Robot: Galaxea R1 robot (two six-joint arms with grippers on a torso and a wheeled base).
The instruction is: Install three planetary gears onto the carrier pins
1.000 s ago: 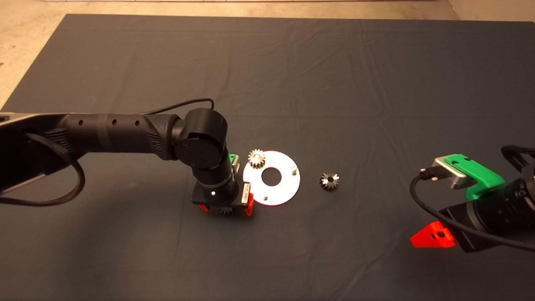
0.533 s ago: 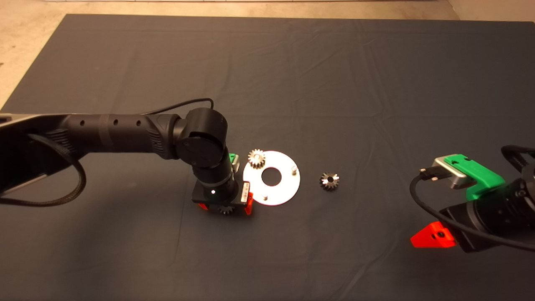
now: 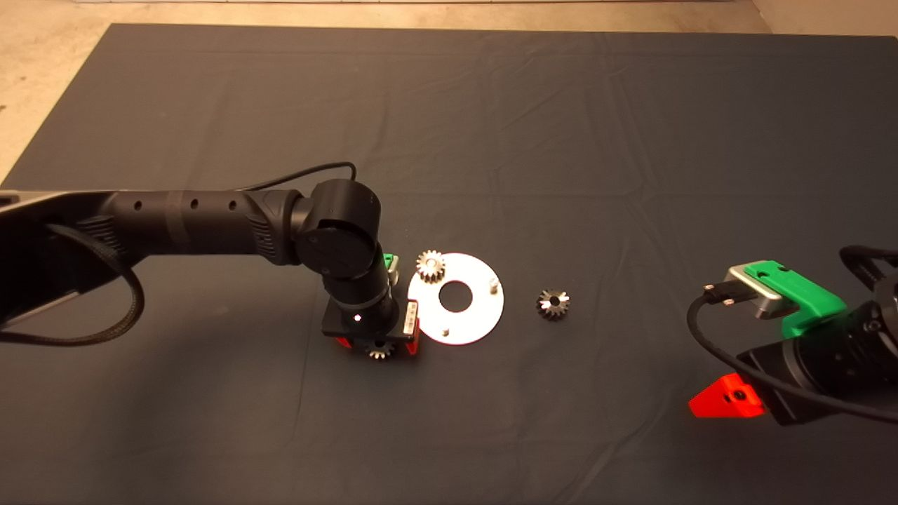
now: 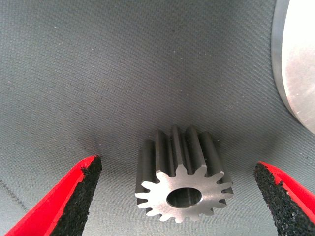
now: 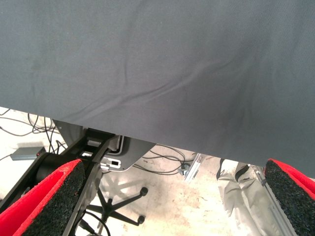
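Three small silvery metal spur gears show on the dark mat (image 3: 491, 126). One small silvery gear (image 4: 183, 189) lies on the mat between the two red fingers of the left gripper (image 4: 177, 196), and in the left wrist view there is a clear gap of mat on each side of it. The black pads (image 4: 81, 196) do not touch its teeth, so the jaws stand apart around the gear and are not clamped on it. This gear stands upright on its flat end, with its round hole facing the camera. In the head view the left gripper (image 3: 379, 347) points down at the mat just beside the lower left edge of the flat white ring-shaped disc (image 3: 466, 322), and the same gear peeks out under it.

A second silvery gear (image 3: 430, 266) sits on the upper left part of the disc. Two short silvery pins, one (image 3: 493, 283) at the right and one (image 3: 445, 331) at the lower side, stand bare on the disc. A third, darker looking gear (image 3: 553, 304) lies on the mat near the right side of the disc, not touching it.

At the lower right edge of the head view, the right gripper (image 3: 726, 400) waits well apart from the disc. Its jaws are wide apart, with nothing between them.
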